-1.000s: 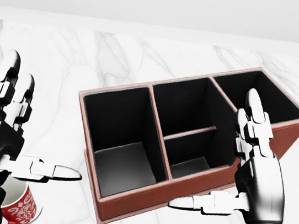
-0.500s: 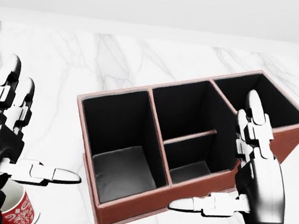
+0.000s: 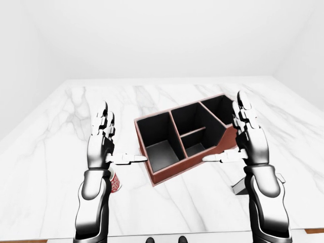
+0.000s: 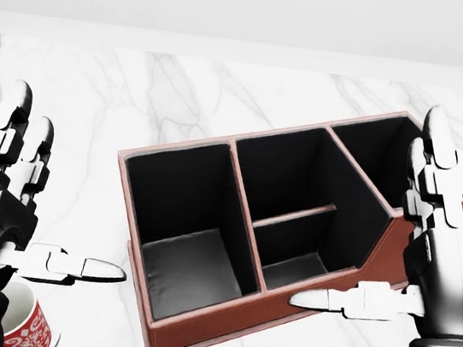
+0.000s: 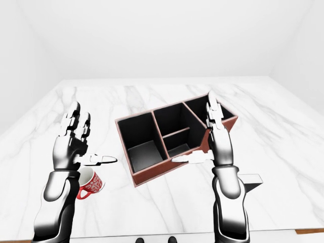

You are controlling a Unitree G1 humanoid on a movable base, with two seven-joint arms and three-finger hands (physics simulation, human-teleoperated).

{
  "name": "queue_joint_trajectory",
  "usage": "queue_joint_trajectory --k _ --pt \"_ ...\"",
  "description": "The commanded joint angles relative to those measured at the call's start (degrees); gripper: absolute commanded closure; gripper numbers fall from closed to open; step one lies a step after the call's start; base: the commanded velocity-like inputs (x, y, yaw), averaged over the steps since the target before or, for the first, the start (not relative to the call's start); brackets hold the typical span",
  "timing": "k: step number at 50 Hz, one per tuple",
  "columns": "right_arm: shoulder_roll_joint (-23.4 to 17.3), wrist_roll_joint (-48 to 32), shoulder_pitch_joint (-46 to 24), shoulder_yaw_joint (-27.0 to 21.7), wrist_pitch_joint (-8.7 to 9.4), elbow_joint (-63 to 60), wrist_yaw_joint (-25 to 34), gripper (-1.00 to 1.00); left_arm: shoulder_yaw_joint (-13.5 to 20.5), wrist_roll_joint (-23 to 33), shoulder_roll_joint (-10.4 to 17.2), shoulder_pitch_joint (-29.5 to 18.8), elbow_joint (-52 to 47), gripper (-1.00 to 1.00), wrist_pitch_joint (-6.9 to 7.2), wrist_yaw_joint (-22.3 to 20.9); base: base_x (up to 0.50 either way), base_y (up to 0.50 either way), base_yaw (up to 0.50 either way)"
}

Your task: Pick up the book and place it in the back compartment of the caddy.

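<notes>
Caddy (image 4: pixel 275 231): reddish-brown box with black lining, on the white marble table (image 3: pixel 61 131), middle of the head view, between the two hands.
Long axis: runs from lower left to upper right in the head view, the right end higher in the picture.
Compartments: one large at the left end, a middle section split by a low divider, one at the right end partly behind the right hand.
Right hand (image 4: pixel 433 271): open, fingers straight and pointing up, thumb stretched toward the left, just beside the caddy's right end; contact cannot be told.
Left hand (image 4: pixel 3 202): open, fingers up, thumb pointing right toward the caddy, apart from its left end.
Book: possibly the pale flat shape (image 5: pixel 251 179) low on the table behind the right forearm, mostly hidden, hard to identify.
Mug (image 5: pixel 90 183): red with white pattern, below the left hand, partly covered by the left forearm.
</notes>
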Motion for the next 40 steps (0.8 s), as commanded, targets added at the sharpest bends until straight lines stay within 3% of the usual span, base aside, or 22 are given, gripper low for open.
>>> queue_joint_trajectory --k 1,40 --pt "-0.7 -2.5 -0.9 -1.9 0.00 -2.5 1.7 -1.00 0.1 -0.1 0.0 0.0 -0.4 -1.00 0.00 0.0 0.00 0.00 0.00" --pt "-3.8 -16.1 -1.5 -5.0 0.00 -2.0 7.7 -1.00 0.1 0.1 0.1 -0.1 0.3 -1.00 0.00 -0.1 0.00 0.00 0.00"
